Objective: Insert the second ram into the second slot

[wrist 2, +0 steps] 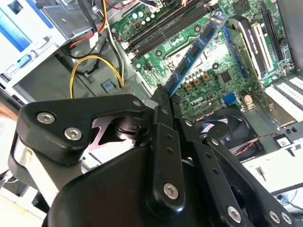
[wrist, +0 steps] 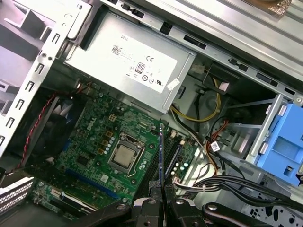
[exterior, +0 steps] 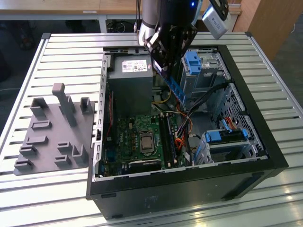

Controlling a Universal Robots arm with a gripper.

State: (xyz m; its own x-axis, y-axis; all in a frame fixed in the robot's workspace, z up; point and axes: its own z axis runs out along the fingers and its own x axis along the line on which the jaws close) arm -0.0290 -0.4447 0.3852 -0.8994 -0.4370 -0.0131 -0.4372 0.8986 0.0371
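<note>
My gripper [exterior: 164, 64] is clamped on the second ram [exterior: 176, 90]. I hold it tilted above the motherboard [exterior: 124, 138] inside the open case [exterior: 189, 194].

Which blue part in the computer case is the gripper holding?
The second ram, the long thin blue stick in the gripper; the chunky blue latches sit on the drive bays.

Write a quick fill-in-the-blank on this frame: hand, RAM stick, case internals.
1. The hand is shut on the second ram, whose board is ____ in colour.
2. The second ram is held ____ the motherboard, not seated in any slot.
3. The grey power supply carries a ____ label.
4. The wire loop beside the motherboard is ____.

Missing words: blue; above; white; yellow.
</note>
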